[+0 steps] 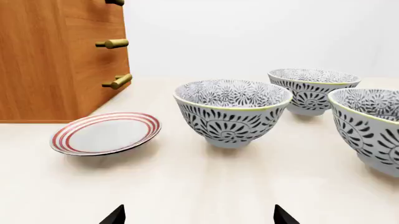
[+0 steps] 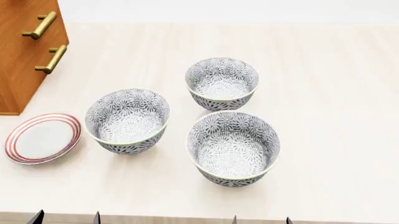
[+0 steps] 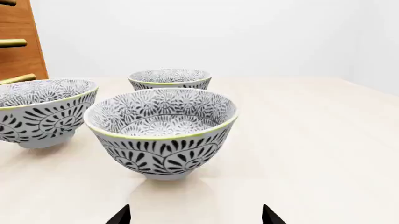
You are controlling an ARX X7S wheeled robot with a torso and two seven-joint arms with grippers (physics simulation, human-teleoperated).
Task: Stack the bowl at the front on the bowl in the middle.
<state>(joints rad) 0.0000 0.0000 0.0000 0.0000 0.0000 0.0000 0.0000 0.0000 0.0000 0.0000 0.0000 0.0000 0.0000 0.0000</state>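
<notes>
Front bowl [image 2: 234, 148]: nearest the table's front edge, to the right of centre, upright and empty; the right wrist view has it dead ahead [image 3: 162, 130].
Handling: judged rigid, glazed and slick, probably brittle and moderately heavy; the thin flared rim looks the best hold, one finger inside the wall and one outside, since the foot is narrow and low.
Right gripper [image 3: 195, 215]: only two dark fingertips show, set wide apart, nothing between them, short of the front bowl.
Left gripper [image 1: 199, 215]: likewise spread wide and holding nothing, facing the bowl on the left.
Middle bowl [image 2: 128, 120]: left of the front bowl and slightly further back, apart from it, empty.
Striped plate [image 2: 42, 137]: just left of the middle bowl, flat on the table [image 2: 337, 93].
Far bowl [image 2: 222, 83]: behind the front bowl, near but not touching.
Wooden cabinet [image 2: 25, 51]: far left corner, brass handles.
</notes>
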